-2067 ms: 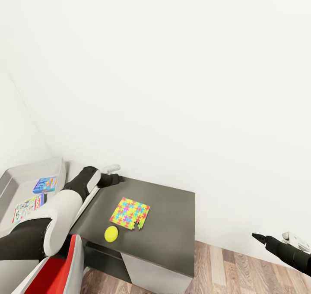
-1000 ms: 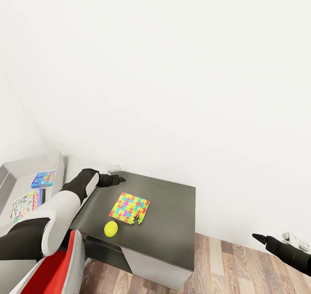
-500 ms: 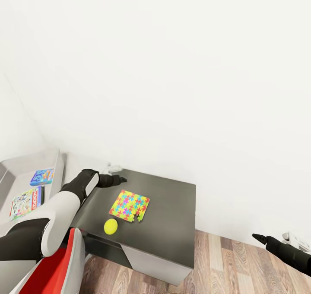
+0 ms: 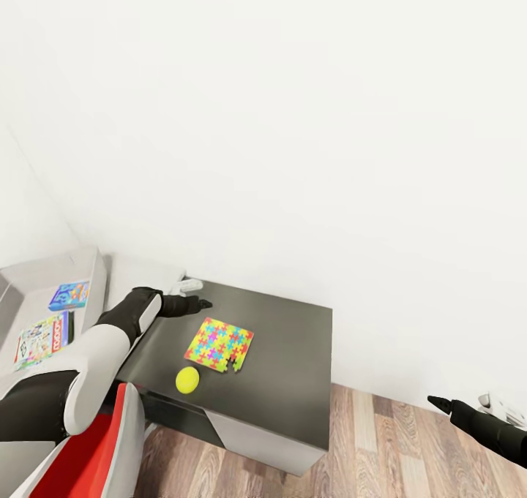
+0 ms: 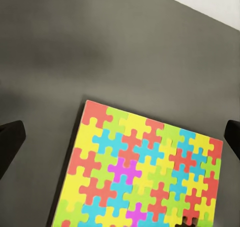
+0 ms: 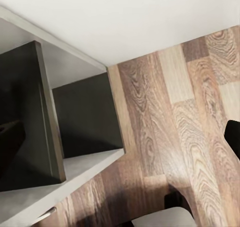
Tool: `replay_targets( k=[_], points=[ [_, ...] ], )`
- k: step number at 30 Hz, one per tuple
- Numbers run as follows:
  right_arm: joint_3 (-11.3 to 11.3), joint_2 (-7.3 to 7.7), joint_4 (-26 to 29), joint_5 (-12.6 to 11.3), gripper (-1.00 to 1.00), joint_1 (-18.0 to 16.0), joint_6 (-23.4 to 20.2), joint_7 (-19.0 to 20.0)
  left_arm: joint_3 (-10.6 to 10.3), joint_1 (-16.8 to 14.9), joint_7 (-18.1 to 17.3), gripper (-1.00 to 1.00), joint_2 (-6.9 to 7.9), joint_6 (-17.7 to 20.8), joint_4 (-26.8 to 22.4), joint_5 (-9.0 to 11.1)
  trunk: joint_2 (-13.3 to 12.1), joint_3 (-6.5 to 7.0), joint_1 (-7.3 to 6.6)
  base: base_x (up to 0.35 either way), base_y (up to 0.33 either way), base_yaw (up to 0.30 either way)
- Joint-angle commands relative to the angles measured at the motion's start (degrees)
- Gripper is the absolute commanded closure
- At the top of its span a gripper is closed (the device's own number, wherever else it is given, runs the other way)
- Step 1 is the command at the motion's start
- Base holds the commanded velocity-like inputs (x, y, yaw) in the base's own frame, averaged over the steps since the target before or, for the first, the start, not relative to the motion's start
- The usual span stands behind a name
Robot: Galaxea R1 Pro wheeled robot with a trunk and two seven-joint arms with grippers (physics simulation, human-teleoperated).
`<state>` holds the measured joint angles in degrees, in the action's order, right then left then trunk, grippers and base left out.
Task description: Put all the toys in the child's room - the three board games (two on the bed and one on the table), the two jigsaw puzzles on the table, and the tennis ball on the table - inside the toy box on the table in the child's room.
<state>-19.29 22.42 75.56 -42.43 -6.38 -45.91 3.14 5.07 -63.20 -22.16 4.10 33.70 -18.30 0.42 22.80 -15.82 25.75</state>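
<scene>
Dark table (image 4: 293, 352) against the white wall (image 4: 329, 118), carrying the jigsaw puzzle (image 4: 219, 342) near its middle and the tennis ball (image 4: 187, 379) just inside its near edge; bare tabletop lies to the right. The left gripper (image 4: 196, 305), fingers spread wide and empty, hangs over the far-left corner, the puzzle beneath it. The right gripper (image 4: 439, 403), also spread and empty, is well clear over wood floor (image 4: 410, 454); two board games (image 4: 55, 319) lie in the toy box at left.
</scene>
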Motion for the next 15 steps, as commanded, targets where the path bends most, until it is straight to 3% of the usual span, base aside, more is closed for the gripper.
replay_targets(
  k=[1, 15],
  points=[
    [-0.1, 0.0, 0.0, 0.2, -1.0, 0.0, -0.3, 0.3, 0.4, 0.0, -0.2, -1.0, -0.01, 0.3, -0.1, 0.0, 0.1, -0.2, 0.03, 0.0, 0.0, 0.0],
    [-0.1, 0.0, 0.0, 0.2, -1.0, -0.1, -0.3, 0.3, 0.0, -0.1, -0.2, -1.0, 0.06, -0.4, -0.1, 0.0, 0.1, -1.52, 0.03, 0.0, 0.0, 0.0]
  ],
)
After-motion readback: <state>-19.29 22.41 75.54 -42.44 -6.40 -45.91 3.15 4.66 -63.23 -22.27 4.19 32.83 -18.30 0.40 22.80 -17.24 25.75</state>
